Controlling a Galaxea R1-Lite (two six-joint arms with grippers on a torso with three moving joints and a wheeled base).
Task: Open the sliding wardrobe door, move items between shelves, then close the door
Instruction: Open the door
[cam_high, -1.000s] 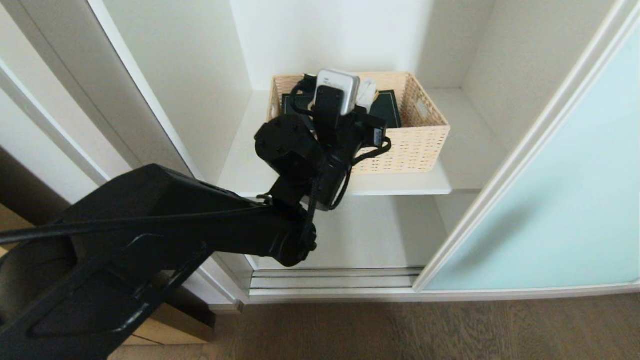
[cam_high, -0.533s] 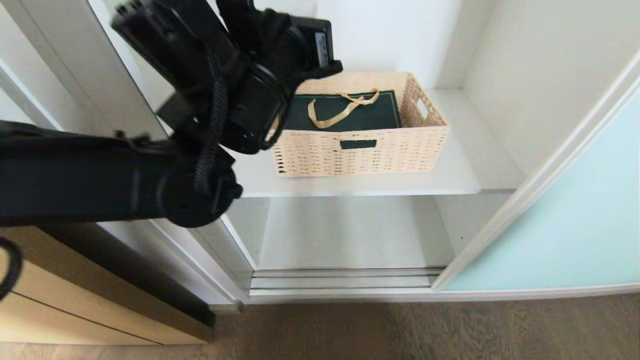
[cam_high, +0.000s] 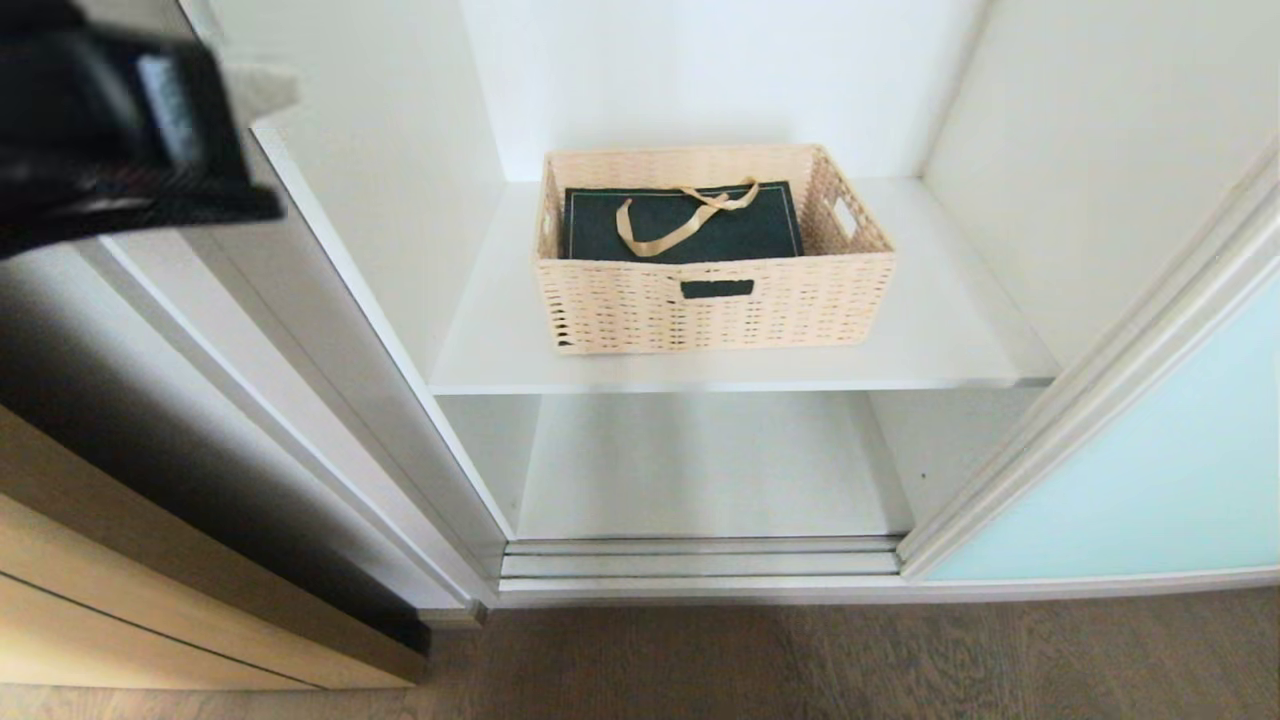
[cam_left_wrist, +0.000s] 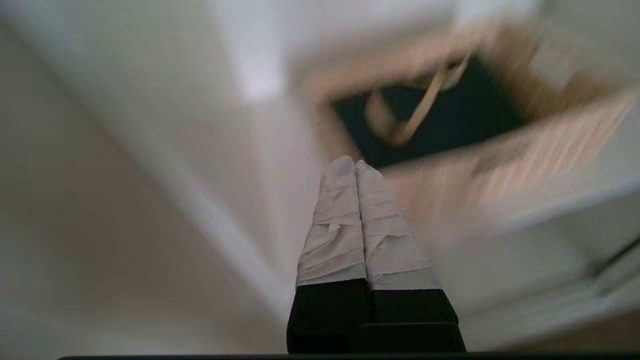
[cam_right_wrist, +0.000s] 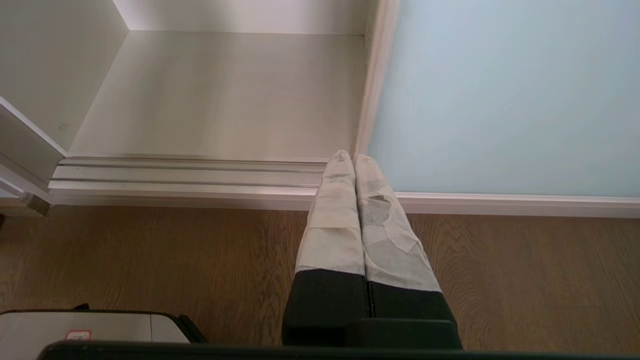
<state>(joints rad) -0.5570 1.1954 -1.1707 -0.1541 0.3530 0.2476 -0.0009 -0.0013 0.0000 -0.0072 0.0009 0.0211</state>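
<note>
Left gripper (cam_left_wrist: 355, 162): taped fingers pressed together, nothing between them. In my head view I only get a dark blurred piece of that arm at the top left corner, outside the wardrobe opening. From its wrist camera the fingertips point toward the basket's near left corner, blurred, not touching it as far as I can tell.

Right gripper (cam_right_wrist: 354, 156): also closed and empty, hanging low over the floor (cam_right_wrist: 150, 250), tips lined up with the door frame's bottom corner.

Basket (cam_high: 715, 300): sits on the upper shelf (cam_high: 940, 330), roughly centred, long side and cut-out handle facing me, square to the shelf edge. Bag (cam_high: 683, 222) lies flat inside it, covering most of the basket bottom, gold ribbon handle looped on top.

Lower shelf (cam_high: 700, 470) below is bare board. Door (cam_high: 1150, 470) is slid to the right, opening uncovered; double track runs along the bottom front. Wood cabinet front (cam_high: 150, 610) at left, brown wood-grain floor in front. A grey piece of the robot's base shows in a corner of the right wrist view.
</note>
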